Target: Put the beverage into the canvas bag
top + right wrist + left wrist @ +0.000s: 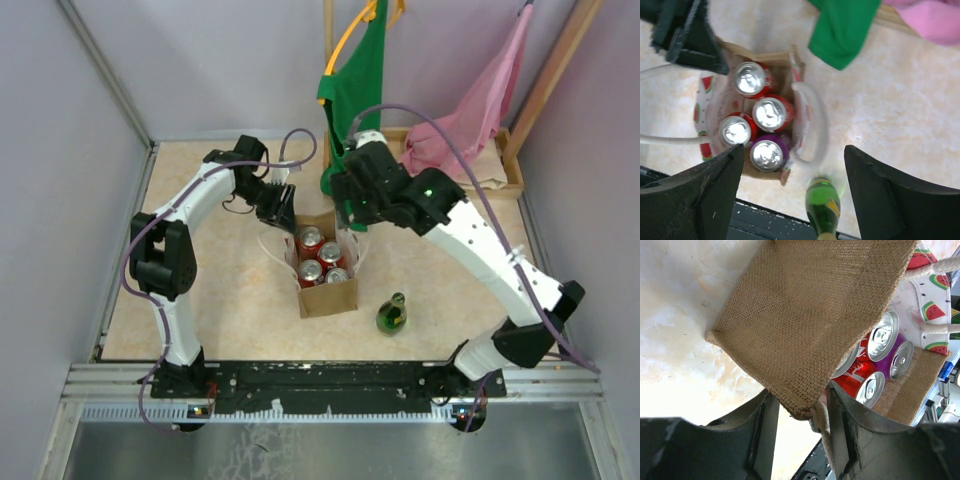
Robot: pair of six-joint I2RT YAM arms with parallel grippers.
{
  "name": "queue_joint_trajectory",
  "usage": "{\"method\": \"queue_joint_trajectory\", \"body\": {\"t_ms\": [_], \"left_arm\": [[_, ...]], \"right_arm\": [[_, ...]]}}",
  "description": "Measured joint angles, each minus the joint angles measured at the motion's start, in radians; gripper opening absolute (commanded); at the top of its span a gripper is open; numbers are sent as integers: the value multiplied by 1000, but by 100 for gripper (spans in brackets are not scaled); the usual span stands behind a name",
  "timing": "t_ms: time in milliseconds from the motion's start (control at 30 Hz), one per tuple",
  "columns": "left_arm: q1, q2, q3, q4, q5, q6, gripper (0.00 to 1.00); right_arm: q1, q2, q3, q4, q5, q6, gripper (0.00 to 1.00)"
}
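Fingers (pixel 710 195) of my right gripper (pixel 795 152) stand wide apart with nothing between them, filling the lower corners of the right wrist view. Straight below the gap sits the canvas bag (pixel 702 95), upright with its mouth open. Four cans stand upright inside it, packed close: three red cans (pixel 771 113) and one purple can (pixel 768 154) at the lower edge of the group. A green bottle (pixel 822 207) stands on the table (pixel 900 125) just outside the bag, at the bottom middle of that view, clear of my fingers. In the left wrist view, my left gripper (pixel 800 407) has a corner of the bag's tan woven side panel and a white rope handle (pixel 821 429) between its fingers, which stand partly apart; I cannot tell whether they pinch it. In the top view the bag sits at the centre of the frame, with a green cloth (pixel 355 90) and a pink cloth (pixel 480 110) hanging above it toward the upper right.
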Motion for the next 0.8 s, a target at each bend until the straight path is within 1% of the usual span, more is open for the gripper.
{"method": "queue_joint_trajectory", "body": {"t_ms": [100, 200, 433, 567, 800], "left_arm": [[0, 0, 0, 1, -1, -2, 48], [0, 0, 0, 2, -3, -3, 48], [0, 0, 6, 2, -8, -6, 48], [0, 2, 18, 3, -12, -6, 48], [0, 6, 18, 3, -12, -6, 48]], "right_arm": [[-68, -70, -58, -12, 7, 32, 75], [-126, -128, -179, -41, 8, 67, 73], [-137, -139, -377, -87, -73, 120, 68], [-137, -148, -418, -111, -122, 150, 66], [-136, -171, -419, -222, -198, 188, 61]]}}
